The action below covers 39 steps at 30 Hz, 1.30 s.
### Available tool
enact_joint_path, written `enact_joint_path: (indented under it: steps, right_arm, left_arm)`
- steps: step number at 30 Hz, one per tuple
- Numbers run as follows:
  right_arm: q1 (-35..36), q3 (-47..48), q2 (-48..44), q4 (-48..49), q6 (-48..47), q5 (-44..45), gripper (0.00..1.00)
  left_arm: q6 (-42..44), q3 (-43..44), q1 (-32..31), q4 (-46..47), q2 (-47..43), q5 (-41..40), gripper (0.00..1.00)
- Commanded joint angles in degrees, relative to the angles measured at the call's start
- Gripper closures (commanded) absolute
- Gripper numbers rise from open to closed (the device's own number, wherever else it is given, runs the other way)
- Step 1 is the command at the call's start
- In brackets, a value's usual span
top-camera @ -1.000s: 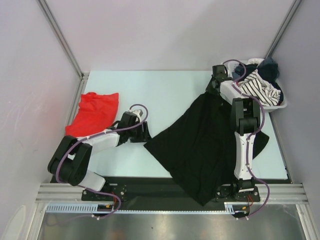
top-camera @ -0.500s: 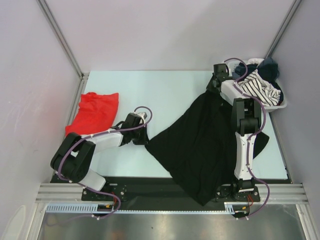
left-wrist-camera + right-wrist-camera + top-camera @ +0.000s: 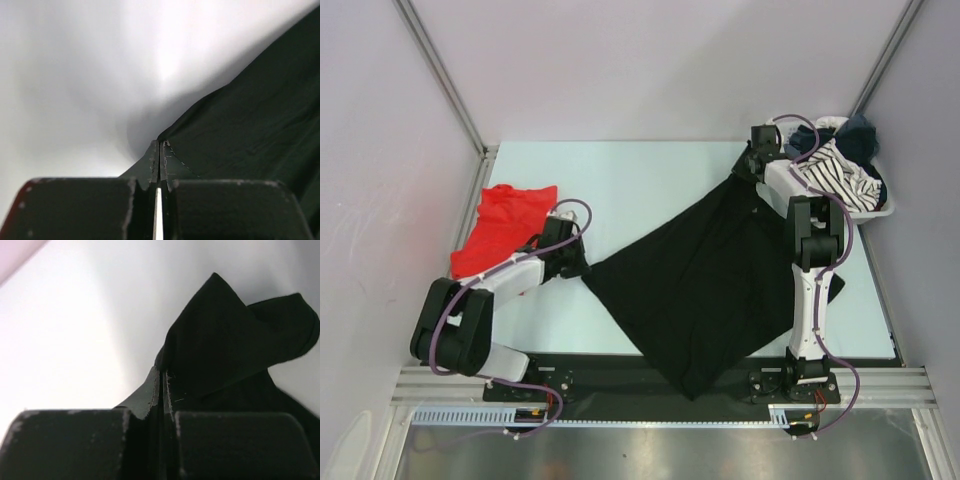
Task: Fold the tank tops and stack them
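- The left tool [image 3: 580, 266] is pinched fully shut on the left corner of a soft, thin black tank top [image 3: 705, 285]. It sits low over the pale, smooth surface [image 3: 640, 185].
- In the left wrist view, the left tool [image 3: 159, 150] has its two dark fingers pressed together, with a fold of the black tank top [image 3: 250, 120] caught between their tips. The rest of the cloth runs off to the right.
- The right tool [image 3: 747, 170] is shut too, gripping the far corner of the same garment near the back right of the surface.
- The right wrist view shows the right tool [image 3: 161, 377] closed on a bunched peak of the black tank top [image 3: 225, 335], with a loose flap curling out to the right.
- Between the two grips, the black tank top is stretched into a rough diamond across the middle and right of the surface. Its near corner hangs over the front edge onto the dark base strip, and the right arm crosses above its right side.
- A plain bright red tank top [image 3: 507, 225] lies crumpled at the left edge of the surface, just beyond the left arm's wrist and well apart from the black one.
- A white rectangular plastic basket [image 3: 886, 212] sits in the far right corner, just beside the right tool. A white-and-dark striped garment [image 3: 835, 170] is heaped in it along with other dark cloth.
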Motion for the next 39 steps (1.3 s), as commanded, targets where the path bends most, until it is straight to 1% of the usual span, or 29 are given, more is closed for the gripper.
enact_joint_path:
  steps: [1,5,7,9,10,11,14,16,18,19,20,21,22,23,24,25,26,27,28,29,30,31,32,33,34,36,37,38,39]
  right_arm:
    - [-0.12,1.42,-1.84,6.06,3.27,-4.37,1.0]
    - [-0.2,3.26,1.41,11.33,6.08,-6.74,1.0]
    - [-0.2,4.58,3.52,15.54,8.53,-8.32,1.0]
    - [-0.29,6.68,5.53,17.66,10.3,-10.34,1.0]
    - [-0.2,10.09,7.9,19.67,11.7,-10.79,1.0]
    - [0.06,11.86,9.31,20.04,12.32,-11.23,1.0]
    - [0.41,19.07,14.49,20.91,14.86,-11.67,1.0]
    - [0.5,20.84,16.96,25.12,17.06,-12.02,1.0]
    - [0.5,26.8,21.61,26.54,18.92,-12.37,1.0]
    - [0.59,29.43,23.2,27.07,19.01,-12.72,1.0]
    - [0.59,33.2,25.91,27.59,19.01,-13.07,0.96]
    - [0.76,34.46,26.46,28.47,18.66,-13.16,0.8]
    - [0.94,34.82,26.46,28.48,17.53,-12.99,0.51]
    - [1.03,34.47,25.68,28.31,15.95,-12.64,0.47]
    - [1.11,32.29,23.15,27.61,11.84,-12.12,0.46]
    - [1.11,30.44,20.95,27.17,10.15,-11.68,0.45]
    - [1.11,27.64,18.93,27.07,8.91,-11.06,0.45]
    - [0.85,22.65,14.29,26.38,7.33,-9.75,0.45]
    - [0.5,19.91,12.07,25.67,4.27,-9.04,0.45]
    - [0.33,17.53,9.88,24.8,2.5,-8.16,0.44]
    - [0.32,15.33,7.42,22.44,0.74,-5.98,0.45]
    - [0.32,11.48,3.56,20.94,-2.75,-5.09,0.39]
    - [0.32,9.87,1.35,19.18,-4.35,-4.38,0.35]
    - [0.41,8.03,-0.5,14.81,-5.59,-2.81,0.29]
    - [0.67,4.71,-4.52,13.12,-6.99,-2.1,0.29]
    - [1.2,-1.36,-8.93,11.35,-9.46,0.26,0.3]
    - [1.38,-8.53,-14.26,11.6,-10.16,0.8,0.31]
    - [1.73,-11.82,-16.67,12.04,-11.3,0.98,0.31]
    - [1.9,-15.07,-19.56,12.22,-11.75,0.64,0.32]
  left_arm:
    - [-0.75,2.65,2.75,0.03,-0.7,-3.46,1.0]
    - [-0.75,6.6,5.81,0.74,4.56,-3.46,1.0]
    - [-0.32,9.33,7.4,0.65,6.41,-3.46,1.0]
    - [0.3,12.31,10.38,0.3,9.31,-3.38,1.0]
    - [0.48,13.28,11.35,-0.14,10.28,-3.46,1.0]
    - [0.65,14.34,13.45,-0.14,11.16,-3.38,1.0]
    - [1.09,18.03,16.53,-0.32,14.85,-2.67,1.0]
    - [1.88,21.45,17.42,-0.84,17.65,-3.46,1.0]
    - [2.49,25.57,17.95,-1.54,19.51,-3.46,1.0]
    - [2.67,26.99,17.95,-1.9,21.43,-5.12,1.0]
    - [2.67,28.48,17.95,-2.42,22.32,-5.92,1.0]
    - [3.2,31.28,17.95,-2.86,23.2,-5.92,1.0]
    - [3.29,32.62,17.95,-3.82,23.9,-6.1,1.0]
    - [3.64,33.76,17.95,-4.44,24.87,-7.14,0.95]
    - [3.82,34.82,17.95,-4.71,24.79,-7.42,0.9]
    - [3.99,34.91,17.95,-4.8,24.53,-7.85,0.82]
    - [4.08,34.65,17.95,-4.54,22.87,-8.64,0.59]
    - [4.08,33.43,17.95,-4.19,21.9,-8.74,0.49]
    - [4.08,32.64,17.95,-3.75,20.5,-8.82,0.41]
    - [3.91,31.85,17.95,-3.22,19.27,-8.91,0.28]
    - [3.82,30.1,17.95,-2.96,16.56,-7.87,0.25]
    - [3.56,29.12,17.95,-2.43,15.22,-7.42,0.21]
    - [3.12,28.07,17.95,-2.34,13.99,-7.16,0.15]
    - [2.77,26.06,17.52,-2.25,11.02,-7.07,0.14]
    - [2.59,24.99,16.91,-2.16,9.69,-6.89,0.14]
    - [1.97,21.93,14.27,-2.42,7.05,-7.07,0.13]
    - [1.62,20.6,13.13,-2.69,4.25,-6.72,0.13]
    - [0.92,19.2,10.94,-2.6,2.83,-6.11,0.13]
    - [0.48,15.87,9.97,-2.43,1.43,-5.58,0.13]
